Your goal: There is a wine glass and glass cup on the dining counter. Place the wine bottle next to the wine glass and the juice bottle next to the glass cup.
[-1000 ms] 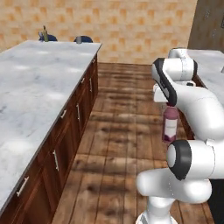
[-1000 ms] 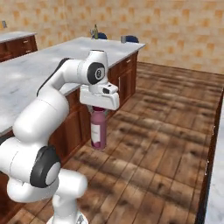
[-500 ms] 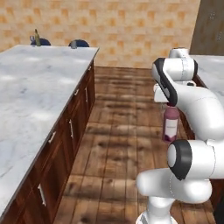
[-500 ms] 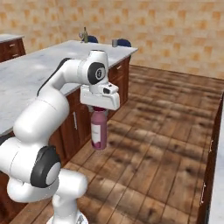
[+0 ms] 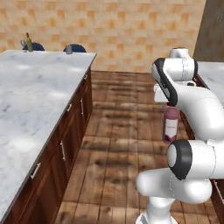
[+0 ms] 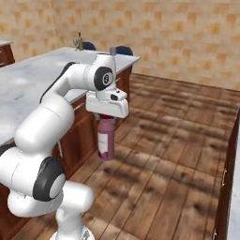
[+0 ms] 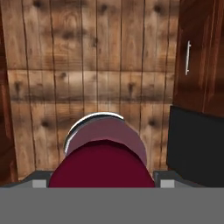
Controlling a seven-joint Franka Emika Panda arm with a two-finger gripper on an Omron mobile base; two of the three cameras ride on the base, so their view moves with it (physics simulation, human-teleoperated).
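My gripper [image 5: 168, 106] is shut on the neck of the juice bottle [image 5: 170, 125], a stubby dark-red bottle with a pale label that hangs upright over the wooden floor. From the other side, the gripper [image 6: 107, 117] and juice bottle [image 6: 106, 139] hang beside the dining counter [image 6: 37, 75]. The maroon cap [image 7: 103, 164] sits between my fingers in the hand view. At the far end of the dining counter [image 5: 35, 96] stand the olive wine bottle [image 5: 29, 42], the wine glass [image 5: 23, 43] close beside it, and the glass cup [image 5: 69, 49]. These also appear as wine bottle [image 6: 79, 42] and glass cup [image 6: 113, 50].
A wooden-floor aisle [image 5: 118, 131] runs between the island's red-brown cabinets [image 5: 65, 144] and a second marble worktop [image 5: 214, 74] on the right. Two blue chair backs [image 5: 75, 47] rise behind the island's far end. A tan tiled wall closes the room.
The room has slid down in both base views, so the base has driven. The juice bottle stays in the shut gripper, in the same place relative to the arm.
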